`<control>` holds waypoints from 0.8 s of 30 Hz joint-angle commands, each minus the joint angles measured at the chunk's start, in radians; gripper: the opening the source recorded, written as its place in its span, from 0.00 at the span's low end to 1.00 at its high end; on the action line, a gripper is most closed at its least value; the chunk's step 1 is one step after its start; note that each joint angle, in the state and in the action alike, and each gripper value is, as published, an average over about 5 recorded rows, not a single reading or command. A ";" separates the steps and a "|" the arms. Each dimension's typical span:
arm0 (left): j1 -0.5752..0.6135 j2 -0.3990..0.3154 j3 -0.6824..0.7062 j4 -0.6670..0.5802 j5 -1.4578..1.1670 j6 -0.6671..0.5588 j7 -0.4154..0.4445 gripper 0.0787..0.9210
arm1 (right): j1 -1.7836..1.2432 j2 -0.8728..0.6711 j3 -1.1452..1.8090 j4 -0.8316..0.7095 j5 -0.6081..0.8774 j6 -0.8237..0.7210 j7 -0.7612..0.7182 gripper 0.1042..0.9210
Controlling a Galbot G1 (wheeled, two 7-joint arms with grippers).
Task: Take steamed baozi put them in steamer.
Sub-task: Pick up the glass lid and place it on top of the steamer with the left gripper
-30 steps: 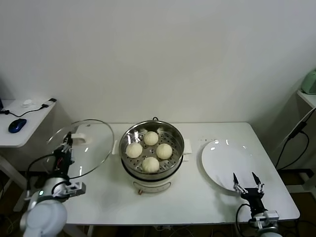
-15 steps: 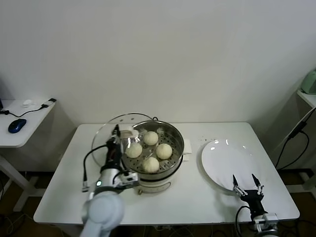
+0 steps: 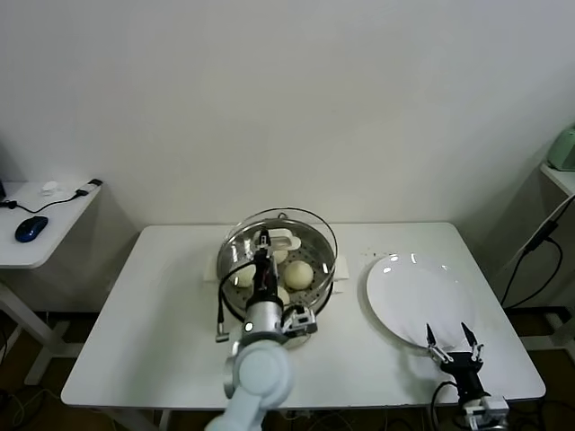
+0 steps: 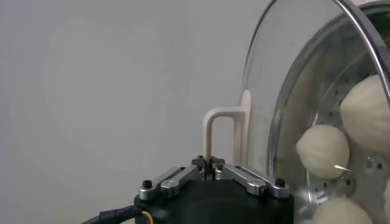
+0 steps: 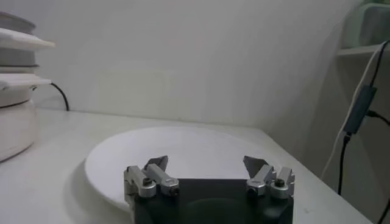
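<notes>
4 steamed baozi (image 3: 299, 274) in steamer (image 3: 321, 241) beneath left gripper (image 4: 212, 175), its jaws clamped on glass lid (image 3: 310, 218) handle, right gripper (image 3: 449, 342) spread, unladen, white plate (image 3: 420, 294) rim just ahead, bare table (image 3: 162, 296) leftward

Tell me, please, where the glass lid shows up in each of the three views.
Head view: glass lid over the steamer, held by the left gripper.
Left wrist view: glass lid on edge, filling one side, baozi behind it.
Right wrist view: not in it.
Shared landmark: the steamer.
</notes>
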 commanded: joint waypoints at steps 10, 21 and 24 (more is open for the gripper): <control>-0.031 -0.068 0.028 0.144 0.093 0.033 0.004 0.07 | 0.008 0.011 0.003 -0.011 -0.008 0.026 0.020 0.88; -0.034 -0.068 -0.006 0.154 0.103 0.034 0.001 0.07 | 0.018 0.019 0.000 -0.014 -0.029 0.036 0.021 0.88; -0.035 -0.068 -0.008 0.153 0.100 0.033 0.003 0.07 | 0.018 0.021 -0.003 -0.010 -0.033 0.039 0.016 0.88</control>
